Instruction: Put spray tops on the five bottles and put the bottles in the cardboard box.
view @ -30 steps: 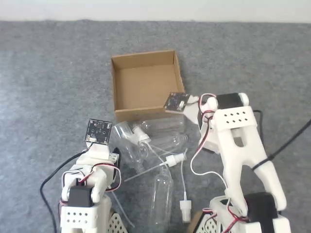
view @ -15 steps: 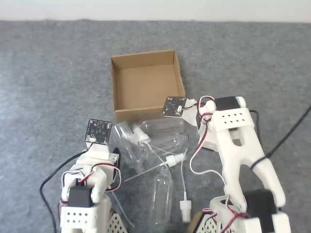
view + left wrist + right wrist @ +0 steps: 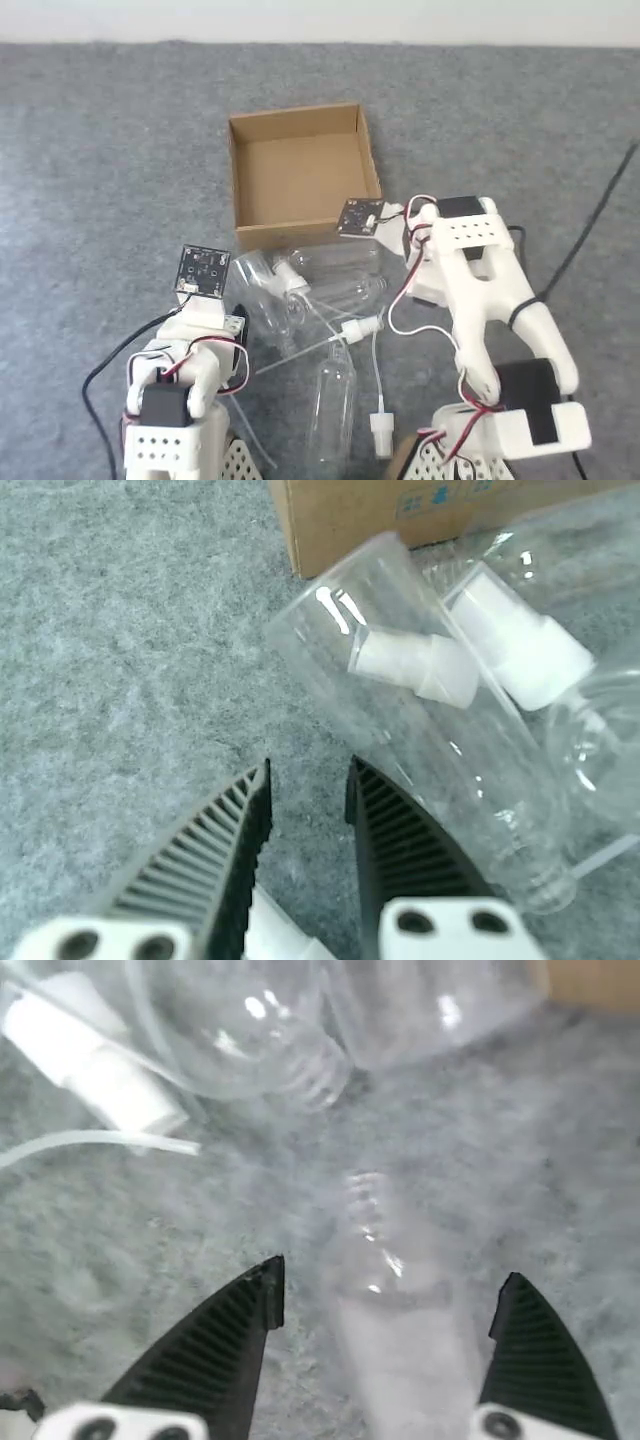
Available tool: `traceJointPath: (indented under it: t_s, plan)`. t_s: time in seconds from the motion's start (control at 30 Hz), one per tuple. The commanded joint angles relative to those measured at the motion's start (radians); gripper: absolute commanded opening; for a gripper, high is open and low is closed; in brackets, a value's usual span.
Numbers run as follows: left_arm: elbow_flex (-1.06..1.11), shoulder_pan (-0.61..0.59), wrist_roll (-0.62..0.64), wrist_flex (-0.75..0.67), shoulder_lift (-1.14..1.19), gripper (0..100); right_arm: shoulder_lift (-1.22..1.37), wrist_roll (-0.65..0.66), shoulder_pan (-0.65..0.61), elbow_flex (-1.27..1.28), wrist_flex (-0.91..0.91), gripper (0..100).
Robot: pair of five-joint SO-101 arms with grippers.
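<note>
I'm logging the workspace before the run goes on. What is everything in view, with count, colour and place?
open brown cardboard box: one, brown, beyond the bottle pile, nothing inside.
clear plastic bottles: about five, transparent, lying overlapped between the arms; exact count unclear.
white spray tops: five seen, white, thin tubes attached, among and beside the bottles.
grey carpeted tabletop: one, grey, under everything.
left tool: one, black fingers slightly apart, over carpet beside the pile.
right tool: one, black fingers wide open, a lying bottle between them.
</note>
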Motion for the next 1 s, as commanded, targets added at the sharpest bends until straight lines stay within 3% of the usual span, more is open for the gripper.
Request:
traceJointPath:
  t_s: [0.0, 0.83, 0.97]
  plan:
    - [-0.013, -0.002, -0.005, 0.003, -0.018, 12, -0.002, 0.011, 0.051, -0.006, -0.035, 29.7]
    - [-0.013, -0.002, -0.005, 0.003, -0.018, 12, -0.002, 0.006, 0.059, 0.114, -0.133, 29.6]
    - [-0.013, -0.002, -0.005, 0.003, -0.018, 12, -0.002, 0.003, 0.059, 0.114, -0.125, 19.6]
